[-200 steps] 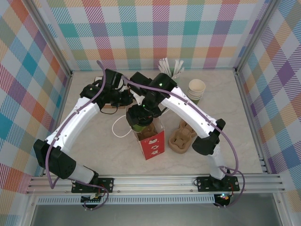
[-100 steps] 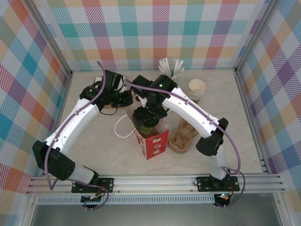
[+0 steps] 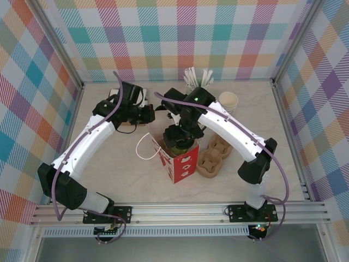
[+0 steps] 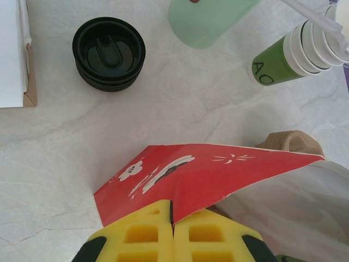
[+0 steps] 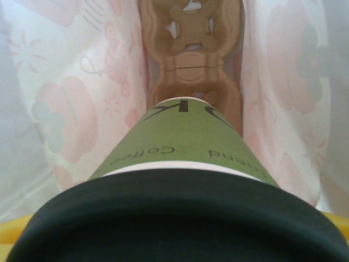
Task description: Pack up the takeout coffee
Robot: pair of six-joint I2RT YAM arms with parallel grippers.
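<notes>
You are about halfway. The takeout coffee hangs in the mouth of the red bag, at the centre of the top view, and is not yet seated. Your right gripper is closed around it near the lid. Your left gripper pinches the bag's rim. Inside the bag lies a cardboard carrier, its visible wells empty.

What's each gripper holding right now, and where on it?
Left gripper pinches the red bag at its rim. Right gripper holds the takeout coffee at its lid.
</notes>
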